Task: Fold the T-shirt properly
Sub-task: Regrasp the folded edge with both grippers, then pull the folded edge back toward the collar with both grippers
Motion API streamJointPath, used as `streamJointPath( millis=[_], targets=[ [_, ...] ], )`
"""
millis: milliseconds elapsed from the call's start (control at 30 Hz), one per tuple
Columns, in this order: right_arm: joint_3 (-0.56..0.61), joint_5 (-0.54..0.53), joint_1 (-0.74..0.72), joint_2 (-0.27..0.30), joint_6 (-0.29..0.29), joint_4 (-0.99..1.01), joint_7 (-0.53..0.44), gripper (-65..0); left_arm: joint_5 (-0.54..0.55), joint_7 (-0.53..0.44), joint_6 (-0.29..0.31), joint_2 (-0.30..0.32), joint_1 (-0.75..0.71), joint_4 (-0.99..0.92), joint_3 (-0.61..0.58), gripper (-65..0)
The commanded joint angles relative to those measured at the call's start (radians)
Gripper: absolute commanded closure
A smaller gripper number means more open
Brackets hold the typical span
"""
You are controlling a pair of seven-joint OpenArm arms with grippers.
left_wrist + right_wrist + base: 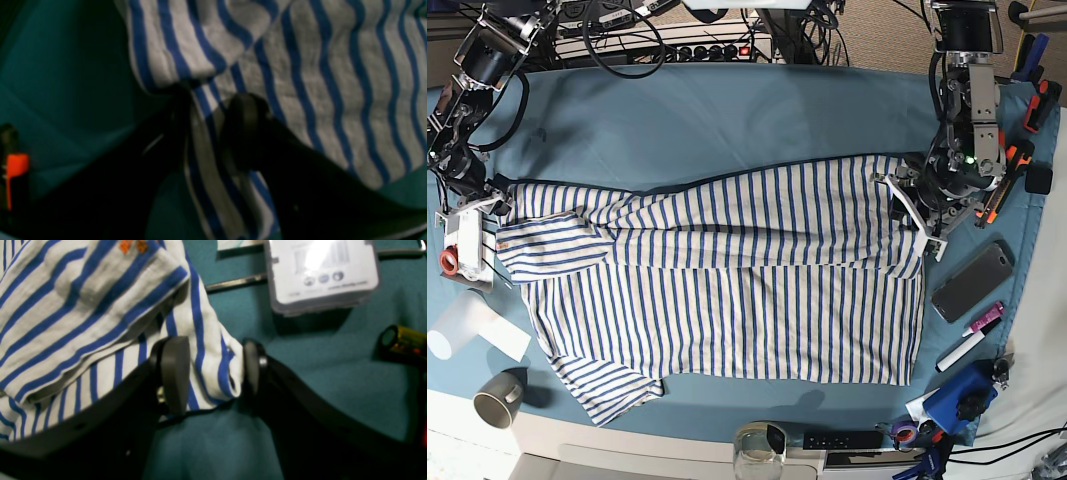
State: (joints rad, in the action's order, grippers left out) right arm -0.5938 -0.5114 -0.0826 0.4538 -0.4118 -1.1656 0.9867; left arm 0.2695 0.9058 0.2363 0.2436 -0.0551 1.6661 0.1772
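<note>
We start with the teal-blue tablecloth [727,110], which covers the whole table, and on it the large white short-sleeved T-shirt with thin blue stripes [727,290], spread lengthwise across the middle. Its far long edge is already turned over toward the near side, making a band along the far part of the shirt, while the near half and the near-left sleeve lie flat and unfolded. We judge the step in hand to be the first lengthwise fold, with both arms at the ends of that folded band.

At the right end, the left gripper [213,130] has a striped edge of cloth running between its dark fingers; they look still part open around that fabric, though the view is dim and blurred. At the left end, the right gripper [213,373] stands fairly wide, with a bunched corner of the shirt between its pads. One pad touches the cloth, but we cannot tell whether it is truly clamped.

Next, we judge that both ends must move together toward the near side, keeping the band taut and level, so the fold lands straight.

A white plastic box [322,273] lies just on the near side of the right gripper.
</note>
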Motion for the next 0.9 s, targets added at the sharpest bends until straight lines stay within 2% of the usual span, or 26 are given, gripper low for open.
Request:
streamJointPath(
  millis=[0,233,333,500,600,700,767,867],
  targets=[
    [0.004,0.000,-0.001,0.004,-0.003,0.003,0.054,-25.7,-0.030,0.014,-0.007,0.013,0.006,0.018,0.002,-21.5],
    [0.004,0.006,-0.001,0.004,-0.003,0.003,0.057,-25.7,-0.031,0.012,-0.021,0.014,0.026,0.109,0.003,-24.7],
    [0.004,0.006,-0.001,0.003,-0.003,0.003,0.057,-25.7,-0.062,0.011,-0.038,0.014,0.024,0.089,0.003,-24.7],
    [0.004,0.006,-0.001,0.004,-0.003,0.003,0.060,-25.7,-0.035,0.018,-0.037,0.014,0.024,0.024,0.003,-24.7],
    [0.004,0.002,-0.001,0.003,-0.003,0.003,0.060,-25.7,0.050,0.052,-0.026,0.013,0.024,-0.005,0.003,-24.7],
    [0.004,-0.051,-0.001,0.003,-0.003,0.003,0.060,-25.7,0.155,0.084,0.028,0.001,0.025,-0.037,0.002,-24.5],
    [0.004,-0.085,-0.001,0.003,-0.015,0.003,0.060,-23.9,0.190,0.108,0.066,-0.011,0.025,-0.058,0.002,-20.2],
    [0.004,-0.094,-0.001,0.003,-0.035,0.003,0.060,-13.5,0.215,0.111,0.106,-0.016,0.024,-0.077,0.002,-6.1]
  ],
)
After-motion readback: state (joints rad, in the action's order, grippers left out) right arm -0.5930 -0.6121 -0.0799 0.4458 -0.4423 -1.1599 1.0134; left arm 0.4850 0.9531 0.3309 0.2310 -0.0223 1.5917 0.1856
